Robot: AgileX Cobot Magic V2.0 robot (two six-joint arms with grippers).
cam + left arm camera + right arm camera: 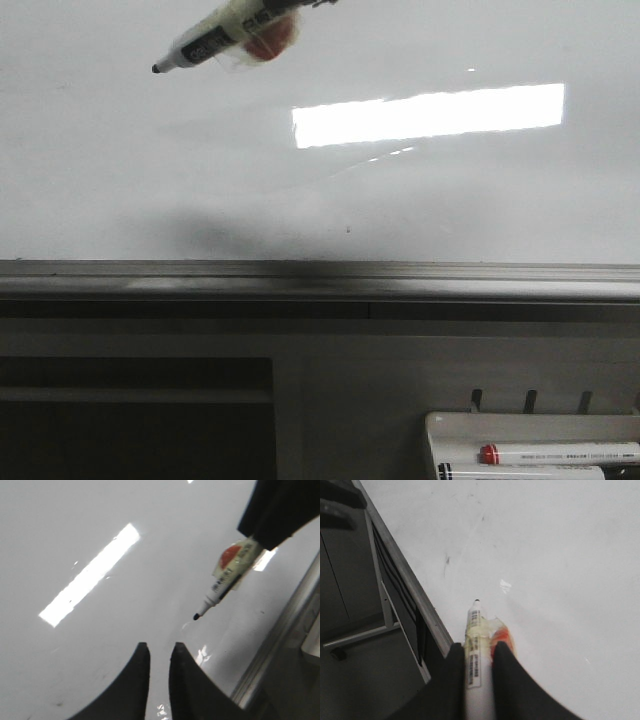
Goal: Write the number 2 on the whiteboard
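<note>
Holding the marker up to a blank whiteboard, no digit drawn yet

The right claw [475, 655] pinches a black-tipped marker [222, 38], its nib [157, 69] uncapped and poised near the upper part of the whiteboard [120, 170]; whether it touches the glossy surface cannot be told. No stroke of the number 2 shows anywhere, only small specks and the reflected ceiling light [430, 113], so the whole writing seems left to do. The left claw [159, 680] hangs near the board holding nothing, fingers nearly together. Spare markers [555, 453] lie in the pen tray [436, 432] below the grey rail [320, 272]

Both grippers, left gripper [159, 680] and right gripper [474, 680], have smooth, matte black, tapering jaws.
</note>
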